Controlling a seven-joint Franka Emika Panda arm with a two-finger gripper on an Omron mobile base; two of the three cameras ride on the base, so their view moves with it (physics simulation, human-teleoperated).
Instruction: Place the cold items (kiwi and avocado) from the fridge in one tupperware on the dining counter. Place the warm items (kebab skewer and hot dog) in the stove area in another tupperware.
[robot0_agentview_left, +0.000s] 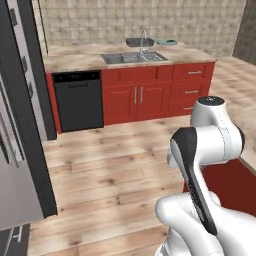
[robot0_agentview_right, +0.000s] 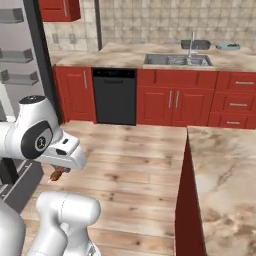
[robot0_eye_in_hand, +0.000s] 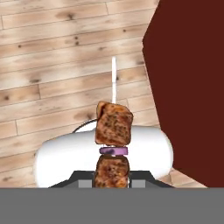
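Above the wood floor (robot0_eye_in_hand: 52, 61), kebab skewer (robot0_eye_in_hand: 113, 131) points away from tool (robot0_eye_in_hand: 112, 181).

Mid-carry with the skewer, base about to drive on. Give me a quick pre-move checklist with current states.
1. Skewer in the gripper: ok, meat sits between the jaws, stick pointing away.
2. Skewer intact: ok, two meat chunks and a purple ring on the stick.
3. Skewer off the floor: ok, held in the air beside the arm.
4. Dining counter in reach: ok, close on the right.
5. Tupperware location: cannot tell.
6. Hot dog location: cannot tell.
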